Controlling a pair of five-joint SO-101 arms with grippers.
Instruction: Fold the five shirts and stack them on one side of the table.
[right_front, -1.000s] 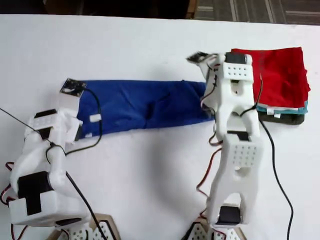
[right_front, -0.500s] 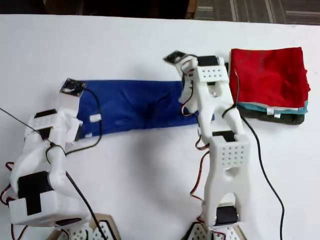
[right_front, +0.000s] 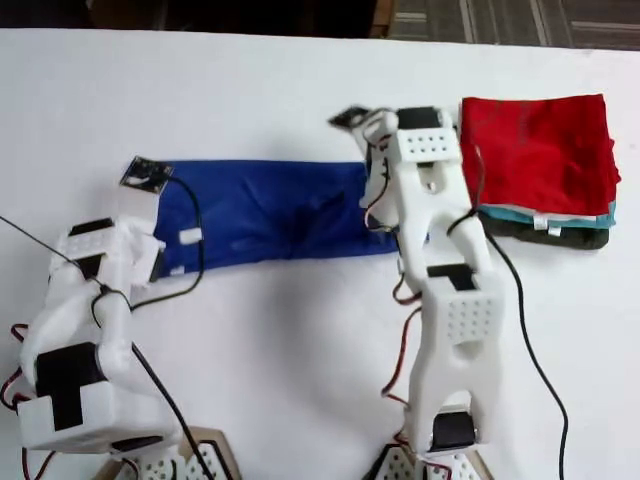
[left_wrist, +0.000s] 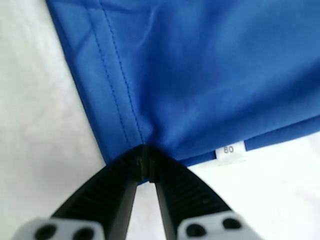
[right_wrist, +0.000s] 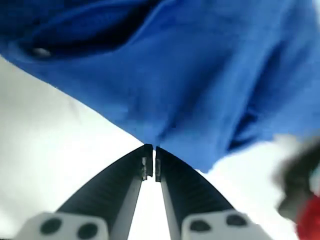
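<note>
Wide table (right_front: 250, 90) lies open far of the shirt (right_front: 270, 210), and near of it between left arm (right_front: 60, 320) and right arm (right_front: 460, 320). The stack (right_front: 540, 150) blocks far right; a cable (right_front: 535, 350) trails near of it.

One blue shirt (right_front: 270, 212) on bench (right_front: 250, 90); one folded stack (right_front: 540, 150) beside it, three layers showing: red, teal, dark. Two arms: left arm (right_front: 80, 330), right arm (right_front: 455, 310).

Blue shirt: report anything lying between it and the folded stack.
Nothing visible lies between the blue shirt and the stack; the right arm alone stands over that gap.
</note>
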